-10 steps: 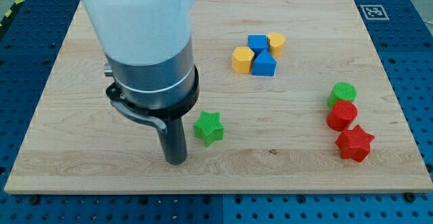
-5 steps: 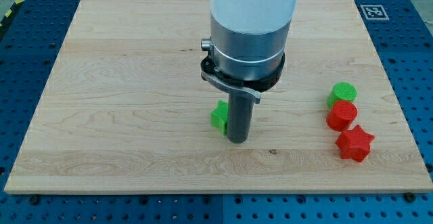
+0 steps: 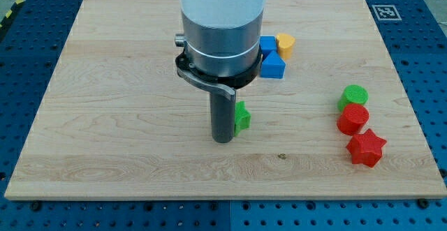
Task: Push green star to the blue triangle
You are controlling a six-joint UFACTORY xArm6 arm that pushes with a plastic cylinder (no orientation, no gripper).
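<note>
The green star (image 3: 242, 117) lies near the board's middle, partly hidden behind my rod. My tip (image 3: 223, 139) rests on the board just to the star's left and slightly below it, touching or nearly touching it. The blue triangle (image 3: 274, 66) sits above and to the right of the star, in a cluster with a blue cube (image 3: 268, 45) and a yellow block (image 3: 285, 44). The arm's body hides the left part of that cluster.
A green cylinder (image 3: 354, 95), a red cylinder (image 3: 353, 118) and a red star (image 3: 366, 148) stand in a column at the view's right. The wooden board (image 3: 105, 119) ends in blue perforated table on all sides.
My tip swung from the star's left to its right, then back to its left. The star has shifted rightward and a little upward overall.
</note>
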